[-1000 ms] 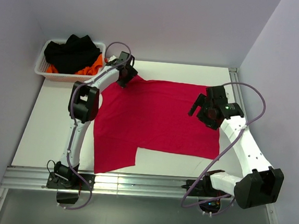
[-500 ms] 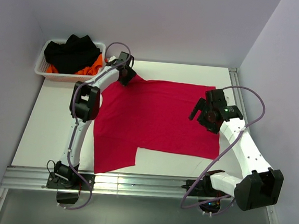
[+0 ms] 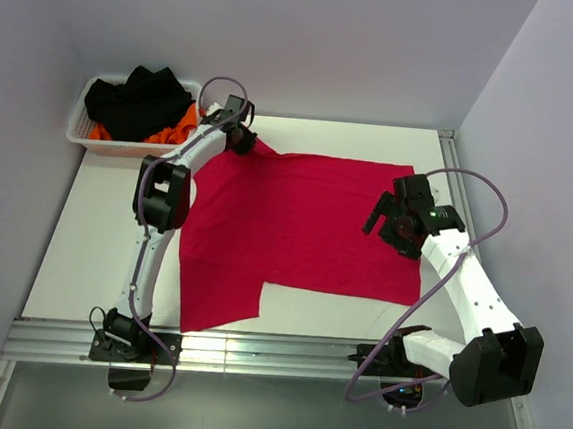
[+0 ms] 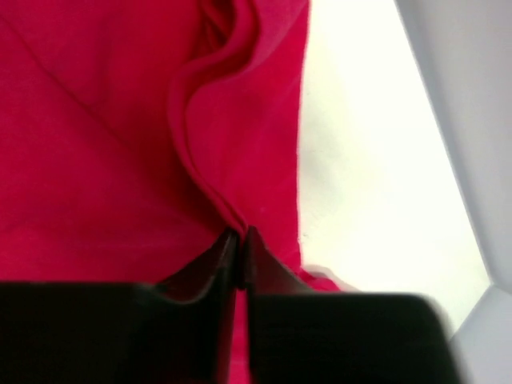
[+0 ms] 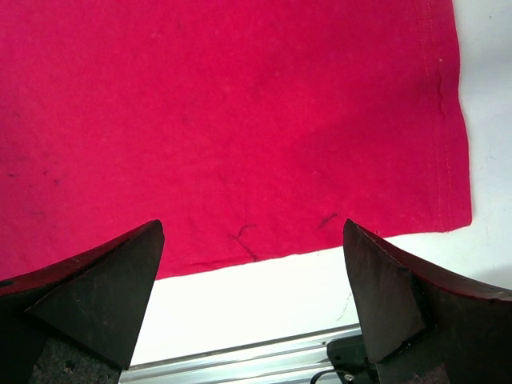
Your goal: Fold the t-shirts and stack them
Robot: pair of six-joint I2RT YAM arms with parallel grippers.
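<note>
Crimson t-shirt [image 3: 301,226] lay spread flat on the white table [image 3: 93,248], with one flap reaching toward the near edge. At its far left corner, the left gripper [image 3: 241,140] had its fingers [image 4: 220,256] pressed together on a raised ridge of the red cloth. The right gripper [image 3: 381,211] hung over the shirt's right side near the hem, jaws wide apart and holding nothing. A white mesh basket [image 3: 77,128] in the table's far left corner held a black garment [image 3: 136,101] and an orange garment [image 3: 182,123].
</note>
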